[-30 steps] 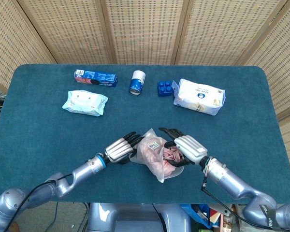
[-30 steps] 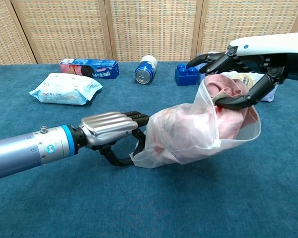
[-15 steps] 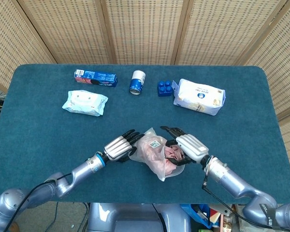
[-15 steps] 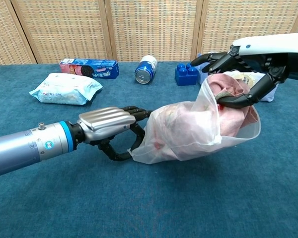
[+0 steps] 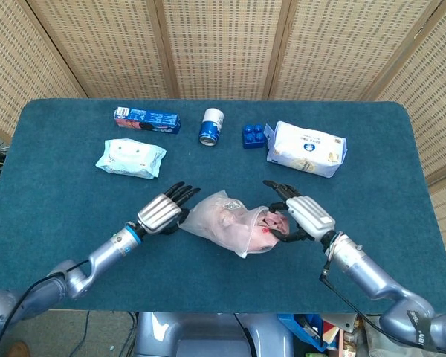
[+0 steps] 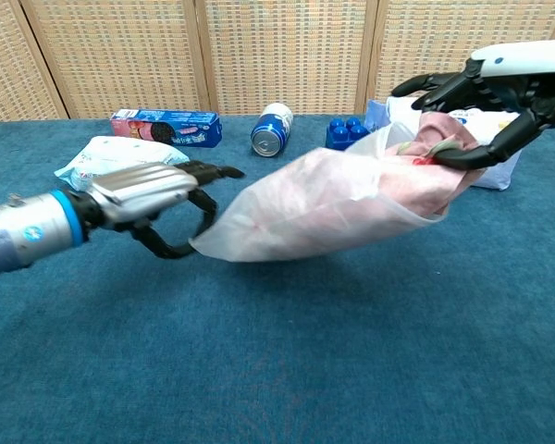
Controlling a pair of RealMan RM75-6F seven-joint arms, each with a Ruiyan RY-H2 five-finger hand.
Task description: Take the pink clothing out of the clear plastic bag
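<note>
The clear plastic bag [image 5: 219, 221] [image 6: 305, 205] hangs stretched out sideways above the table between my two hands. My left hand [image 5: 162, 211] [image 6: 148, 191] pinches its closed end, other fingers spread. The pink clothing [image 5: 272, 222] [image 6: 433, 148] fills the bag and bulges out of its open mouth on the right. My right hand [image 5: 305, 216] [image 6: 499, 88] pinches that bunched pink cloth at the mouth from the right. Most of the garment is still seen only through the plastic.
Along the far side of the blue table [image 5: 59, 193] lie a wipes pack [image 5: 131, 158], a blue cookie box [image 5: 146, 118], a can [image 5: 211, 126], a blue toy brick [image 5: 254, 134] and a white packet [image 5: 306, 147]. A wicker screen stands behind.
My hands have pulled apart, left hand going left and right hand going right. The bag has been lifted and drawn out long, and more pink cloth shows at its mouth.
</note>
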